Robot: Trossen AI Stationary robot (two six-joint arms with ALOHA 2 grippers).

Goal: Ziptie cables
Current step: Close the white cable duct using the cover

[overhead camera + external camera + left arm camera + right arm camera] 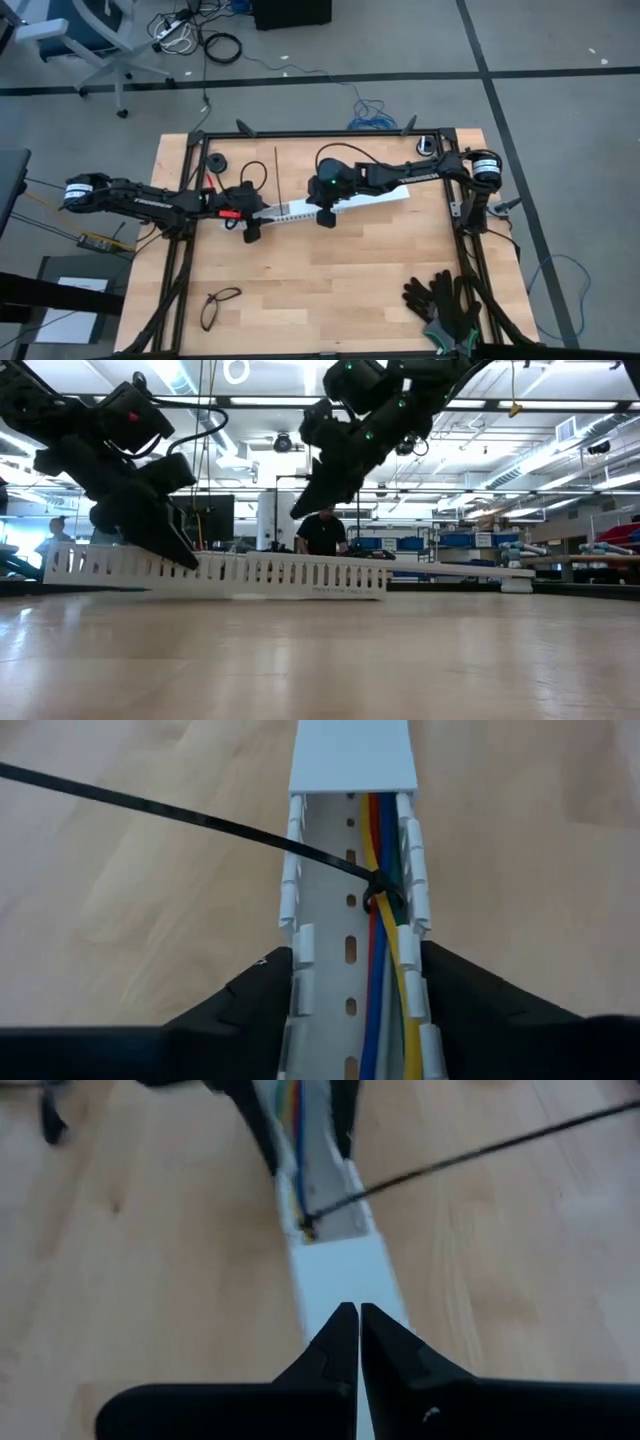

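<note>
- While the left gripper (350, 1005) straddles the slotted white plastic rail (352, 870), its two dark wedge-shaped fingers (250, 1000) sit on either side of the rail, opening.
- The cables (385, 970), smooth thin wires in blue, yellow, red and green, run lengthwise inside the rail's open channel, along one side wall.
- A thin black ziptie (375, 895) is looped round the cables inside the channel; its long, stiff tail slants out over one wall and away above the wood.
- Beyond the tie the channel is covered by a flat, smooth white lid (353, 755).
- In the high view the rail (330, 205) lies across the table's middle, running from about 9 o'clock towards 2 o'clock, with the left gripper (252, 226) at its 9 o'clock end.
- The right gripper (350, 1342) hangs over the lidded part of the rail, near the table's centre, its pointed dark fingers pressed together with nothing between them.
- The table (350, 290) is pale, faintly grained wood.
- A pair of black gloves (440, 300) lies at about 4 o'clock, and a pair of black-framed eyeglasses at about 7 o'clock.
</note>
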